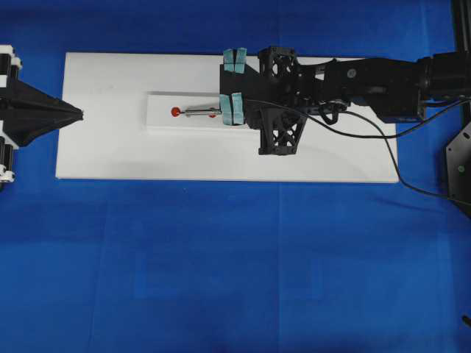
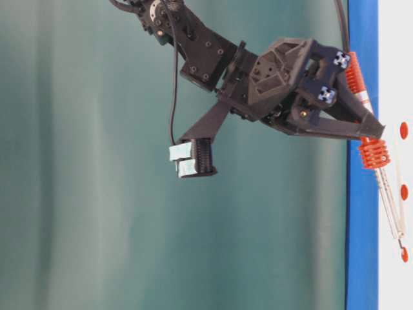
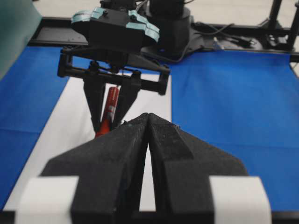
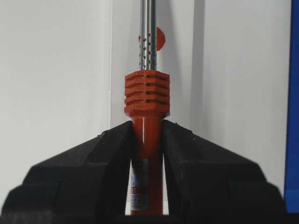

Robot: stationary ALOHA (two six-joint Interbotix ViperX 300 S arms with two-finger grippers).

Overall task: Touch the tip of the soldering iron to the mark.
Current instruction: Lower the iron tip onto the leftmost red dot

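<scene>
The soldering iron (image 4: 146, 100) has a red-orange ribbed handle and a perforated silver shaft. My right gripper (image 4: 147, 125) is shut on the handle just behind the ribs. In the overhead view the iron (image 1: 200, 112) lies pointing left over a raised white plate (image 1: 158, 121), and its tip (image 1: 183, 112) sits at the right edge of the red mark (image 1: 175, 112). From table level the tip (image 2: 401, 243) is very close to the mark (image 2: 404, 254); I cannot tell whether they touch. My left gripper (image 1: 78, 114) is shut and empty at the board's left edge.
The white board (image 1: 331, 158) lies on a blue cloth (image 1: 235, 265). The iron's black cord (image 1: 353, 136) trails right across the board and off its edge. Two more red dots (image 2: 404, 130) show on the white surface in the table-level view.
</scene>
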